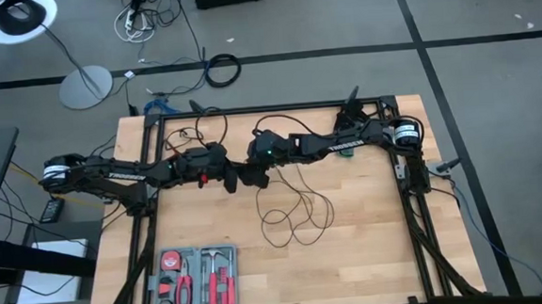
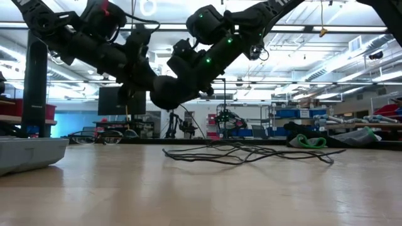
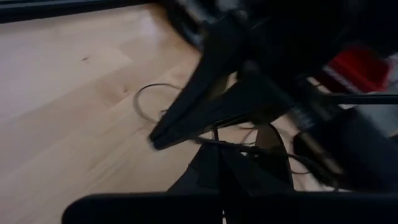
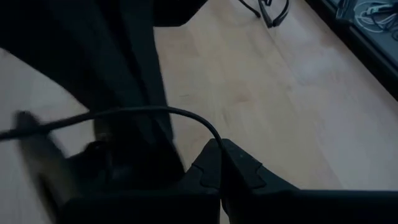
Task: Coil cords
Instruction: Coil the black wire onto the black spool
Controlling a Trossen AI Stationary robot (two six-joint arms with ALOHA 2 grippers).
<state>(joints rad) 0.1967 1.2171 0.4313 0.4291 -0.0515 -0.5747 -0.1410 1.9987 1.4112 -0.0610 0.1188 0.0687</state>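
The thin black cord (image 1: 294, 217) lies in loose loops on the wooden table, right of the middle; it also shows in the low view (image 2: 245, 152). One more stretch of it lies near the far left corner (image 1: 190, 134). I cannot make out its puck. My left gripper (image 1: 229, 179) and my right gripper (image 1: 252, 178) meet tip to tip over the table's middle, held above the surface in the low view (image 2: 162, 93). Both are shut on the cord. My left gripper has a strand of the cord (image 3: 239, 147) at its shut fingertips (image 3: 214, 163); the strand runs across the tips. The fingers come level from the table's left. The held stretch is clear of the table. My right gripper pinches the cord (image 4: 210, 132) at the free ends of its two shut fingers (image 4: 239, 167). The fingers come from the table's right, slanting down. The cord leaves the tips in a slack arc (image 4: 124, 112), lifted off the table.
A grey tray with red-handled tools (image 1: 196, 281) sits at the near left, also in the low view (image 2: 31, 150). Black frame rails (image 1: 268, 109) run round the table's far and side edges. A thick cable ring (image 1: 222, 70) lies on the floor beyond.
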